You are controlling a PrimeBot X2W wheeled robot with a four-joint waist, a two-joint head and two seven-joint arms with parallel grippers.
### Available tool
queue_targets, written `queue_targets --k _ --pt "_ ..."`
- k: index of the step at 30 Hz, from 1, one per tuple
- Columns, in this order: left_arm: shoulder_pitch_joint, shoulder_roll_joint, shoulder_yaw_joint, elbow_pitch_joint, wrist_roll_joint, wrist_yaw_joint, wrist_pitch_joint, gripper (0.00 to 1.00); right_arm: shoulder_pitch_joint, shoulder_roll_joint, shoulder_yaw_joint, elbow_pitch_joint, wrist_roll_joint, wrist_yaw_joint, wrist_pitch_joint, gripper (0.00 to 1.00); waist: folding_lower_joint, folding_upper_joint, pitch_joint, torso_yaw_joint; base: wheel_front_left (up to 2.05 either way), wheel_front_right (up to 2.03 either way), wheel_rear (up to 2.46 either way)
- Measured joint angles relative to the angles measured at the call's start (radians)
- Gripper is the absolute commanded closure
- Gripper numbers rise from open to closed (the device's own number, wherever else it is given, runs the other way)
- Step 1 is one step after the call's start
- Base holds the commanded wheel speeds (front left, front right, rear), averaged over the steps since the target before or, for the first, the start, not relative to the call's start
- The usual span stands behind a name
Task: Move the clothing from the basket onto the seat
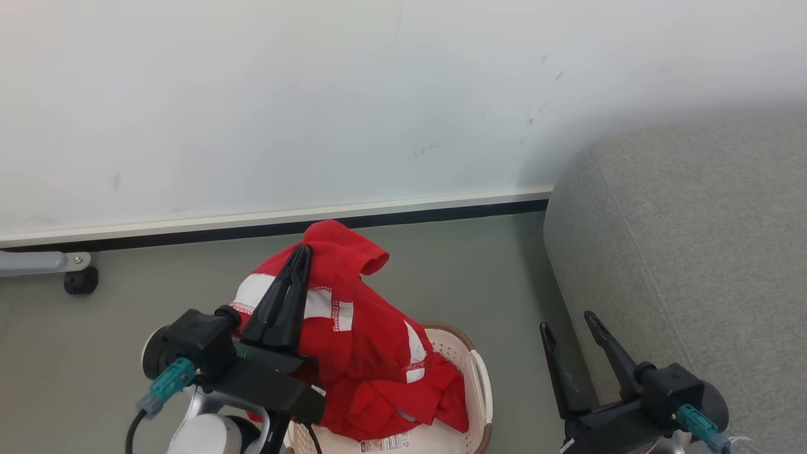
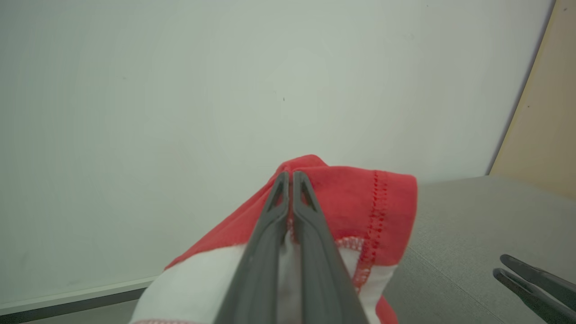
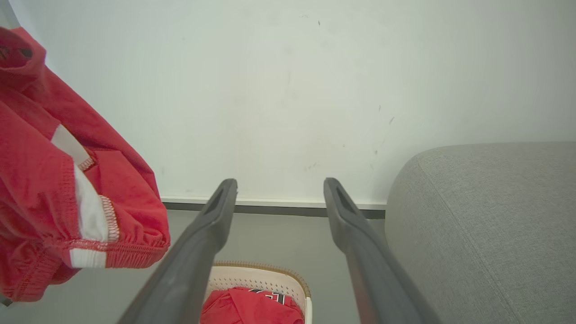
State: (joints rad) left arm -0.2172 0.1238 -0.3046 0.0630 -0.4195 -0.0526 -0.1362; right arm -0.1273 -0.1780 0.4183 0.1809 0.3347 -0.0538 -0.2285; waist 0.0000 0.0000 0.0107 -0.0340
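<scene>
Above the left side of the basket (image 1: 465, 345), which stands on the grey floor (image 1: 94, 340) beside the seat (image 1: 693, 252), the left gripper (image 1: 304, 249) has its two dark fingers pinched together on a fold near the hem of a red jersey garment (image 1: 372, 353). The rest of the garment hangs below in loose folds with white panels showing. Whether its lowest folds touch the basket I cannot tell. A second red garment (image 3: 252, 308), with black-and-white numerals, lies bunched inside the basket near its far rim. The right gripper (image 1: 566, 320) hovers between the basket and the near edge of the seat with its fingers spread wide and nothing between them. The fabric looks thin, light and limp, so I judge it will sag, swing and trail from any single pinch. It may also slide out if only a thin edge is caught. A stitched hem or a gathered bunch of cloth seems the safer place to hold, carried high enough for the dangling end to pass the basket's rim and the seat's rounded edge
</scene>
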Motion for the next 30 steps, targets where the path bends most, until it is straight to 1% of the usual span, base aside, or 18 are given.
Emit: queue_targets --k 8,14,17,23,26,30 --pt "0.000 0.003 0.002 -0.036 0.000 0.018 0.039 1.00 -0.001 -0.002 0.002 -0.020 0.000 0.000 0.016 0.00 0.0000 0.0001 0.007 -0.002 0.00 0.00 0.00" --pt "0.000 0.002 0.002 -0.048 0.000 0.021 0.060 1.00 -0.006 -0.001 0.023 -0.043 0.000 0.002 0.026 0.00 0.0000 0.0001 0.009 -0.003 0.00 0.00 0.00" --pt "0.000 0.002 0.001 -0.057 0.000 0.026 0.069 1.00 -0.022 0.008 0.053 -0.061 -0.001 0.023 0.035 0.00 0.0000 0.0001 0.010 -0.003 0.00 0.00 0.00" --pt "-0.001 0.001 -0.006 -0.071 -0.001 0.027 0.091 1.00 -0.092 0.065 0.150 -0.098 -0.009 0.084 0.058 0.00 0.0000 0.0001 0.013 0.002 0.00 0.00 0.00" --pt "-0.001 -0.001 -0.012 -0.075 -0.001 0.028 0.100 1.00 -0.124 0.080 0.192 -0.100 -0.010 0.114 0.074 0.00 0.0000 0.0000 0.014 0.008 0.00 0.00 0.00" --pt "-0.004 -0.004 -0.026 -0.080 -0.001 0.028 0.109 1.00 -0.165 0.089 0.238 -0.077 -0.009 0.135 0.091 0.00 0.0000 0.0001 0.017 0.020 0.00 0.00 0.00"
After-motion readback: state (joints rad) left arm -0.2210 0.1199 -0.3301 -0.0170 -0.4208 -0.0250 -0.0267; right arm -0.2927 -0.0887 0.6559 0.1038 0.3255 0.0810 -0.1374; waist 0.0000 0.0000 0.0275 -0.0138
